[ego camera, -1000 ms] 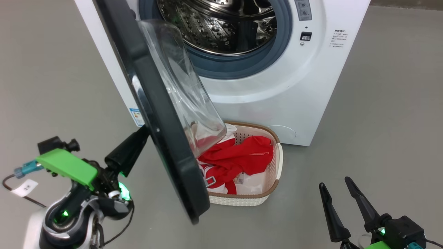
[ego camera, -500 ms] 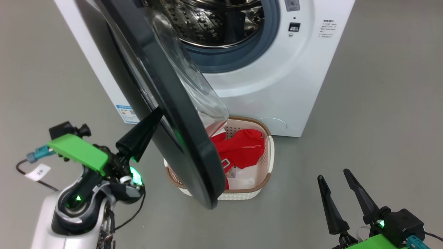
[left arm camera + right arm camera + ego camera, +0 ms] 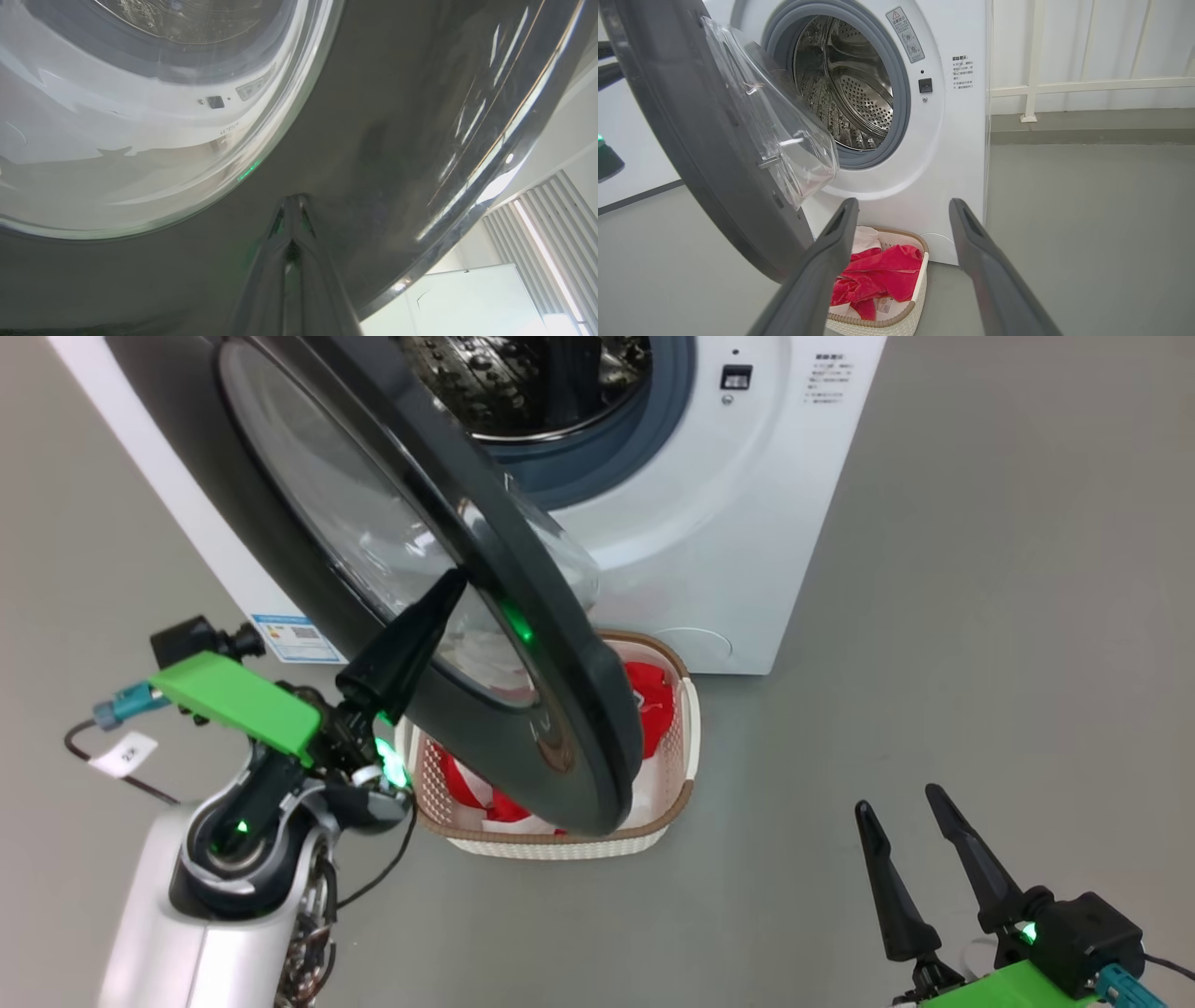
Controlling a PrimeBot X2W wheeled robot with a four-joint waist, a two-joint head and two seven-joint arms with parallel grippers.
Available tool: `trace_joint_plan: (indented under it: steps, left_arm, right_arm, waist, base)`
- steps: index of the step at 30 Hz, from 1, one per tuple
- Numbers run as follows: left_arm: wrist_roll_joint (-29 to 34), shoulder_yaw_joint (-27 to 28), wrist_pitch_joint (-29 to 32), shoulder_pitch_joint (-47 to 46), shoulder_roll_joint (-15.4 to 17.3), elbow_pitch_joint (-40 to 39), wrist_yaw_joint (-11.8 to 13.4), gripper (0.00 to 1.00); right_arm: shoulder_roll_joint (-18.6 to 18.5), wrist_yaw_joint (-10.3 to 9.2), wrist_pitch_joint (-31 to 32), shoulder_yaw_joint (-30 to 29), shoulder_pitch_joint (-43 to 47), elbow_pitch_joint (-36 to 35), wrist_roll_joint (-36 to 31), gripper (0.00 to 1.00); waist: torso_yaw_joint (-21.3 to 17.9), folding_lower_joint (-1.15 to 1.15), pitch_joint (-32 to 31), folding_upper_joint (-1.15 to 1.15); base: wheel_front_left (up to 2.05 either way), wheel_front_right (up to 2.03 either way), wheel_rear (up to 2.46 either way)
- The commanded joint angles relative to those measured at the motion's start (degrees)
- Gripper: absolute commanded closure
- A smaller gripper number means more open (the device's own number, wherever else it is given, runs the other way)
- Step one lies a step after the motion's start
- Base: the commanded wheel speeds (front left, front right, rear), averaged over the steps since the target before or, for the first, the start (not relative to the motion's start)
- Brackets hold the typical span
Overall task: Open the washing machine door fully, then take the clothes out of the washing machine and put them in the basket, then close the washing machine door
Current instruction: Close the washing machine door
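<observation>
Washer door part-way open, left fingers pressed to it

The left fingers [image 3: 450, 590] are pressed together with nothing between them, tips touching the outer face of the large round glossy black-rimmed glass door [image 3: 560, 709], which stands at an angle out from the big white front-loading washing machine [image 3: 738, 541] and overhangs the small cream perforated plastic basket [image 3: 653, 826]. The basket sits on the grey floor [image 3: 980, 616] just before the machine, holding the soft red and white clothes [image 3: 655, 698]. The right fingers [image 3: 943, 814] are spread wide and empty, well apart from the basket.
</observation>
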Motion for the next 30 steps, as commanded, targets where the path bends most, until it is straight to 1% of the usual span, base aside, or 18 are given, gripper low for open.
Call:
trace_joint_plan:
  steps: [1,10,23,30]
  left_arm:
    - [0.4,0.7,-0.6,-2.9,0.8,-0.9,-1.4,1.0]
    - [1.3,-0.7,-3.7,-6.4,0.8,2.9,-4.0,1.0]
    - [1.5,-1.1,-7.4,-11.5,0.8,8.0,-5.9,1.0]
    - [2.8,-1.6,-9.1,-14.9,0.8,11.6,-7.5,1.0]
  right_arm:
    - [-0.7,0.36,-0.4,1.3,-2.5,-1.5,0.1,0.0]
    - [-0.7,0.36,-0.4,1.6,-3.0,-1.3,0.4,0.0]
    - [-0.7,0.36,-0.4,1.6,-3.3,-1.1,0.6,0.0]
    - [-0.7,0.36,-0.4,1.7,-3.9,-1.2,0.4,0.0]
  waist:
    - [-0.9,0.0,0.9,0.0]
    - [-2.9,0.0,2.1,0.0]
    - [-5.8,0.0,3.3,0.0]
    - [-7.2,0.0,4.7,0.0]
  base:
    - [0.0,0.0,0.0]
    - [0.0,0.0,0.0]
    - [0.0,0.0,0.0]
    - [0.0,0.0,0.0]
